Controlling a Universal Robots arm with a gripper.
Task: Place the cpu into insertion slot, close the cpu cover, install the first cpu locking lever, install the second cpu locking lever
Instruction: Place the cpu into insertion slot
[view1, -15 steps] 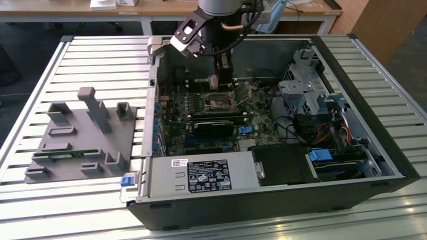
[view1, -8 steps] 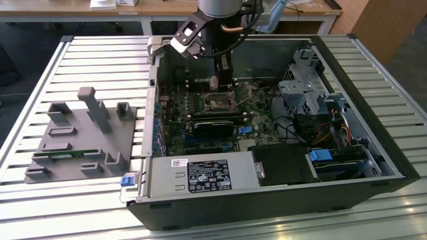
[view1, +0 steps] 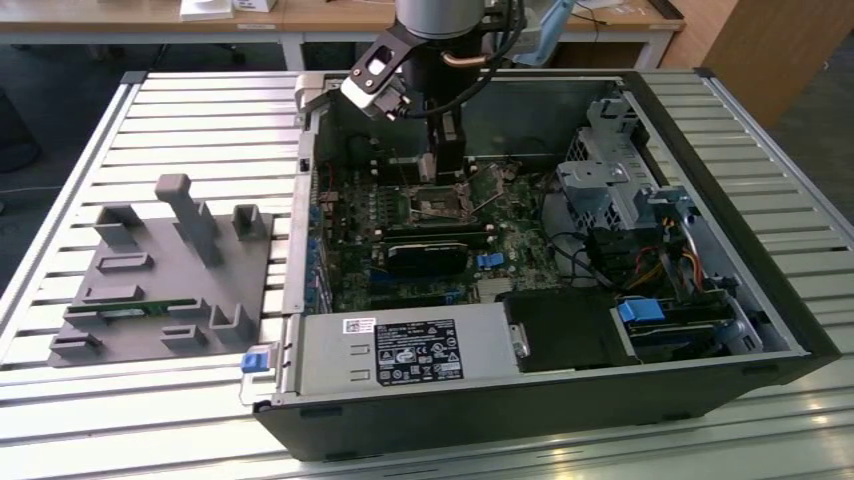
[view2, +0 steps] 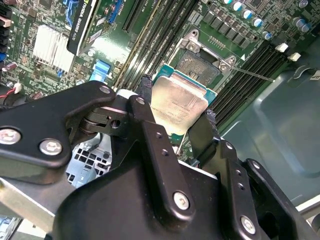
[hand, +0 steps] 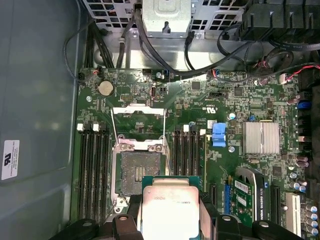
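Observation:
My gripper (view2: 177, 102) is shut on the cpu (view2: 179, 109), a tan-silver square chip on a green carrier held by two opposite edges between black fingers (view2: 145, 90). In the first wrist view the cpu (hand: 170, 205) hangs above the motherboard, just beside the insertion slot (hand: 138, 172), whose dark square socket lies bare. The cpu cover (hand: 139, 122) stands swung open on the socket's far side, with thin lever rods (hand: 114, 135) raised along it. From the exterior view the gripper (view1: 446, 175) is inside the computer case, just above the insertion slot (view1: 438, 205).
Memory slots (hand: 92, 175) flank the socket on both sides. A black graphics card (view1: 430, 255) lies near it, a power supply (view1: 400, 350) at the case front and a drive cage (view1: 614, 180) at the exterior view's right. A grey fixture (view1: 160, 270) sits outside the case.

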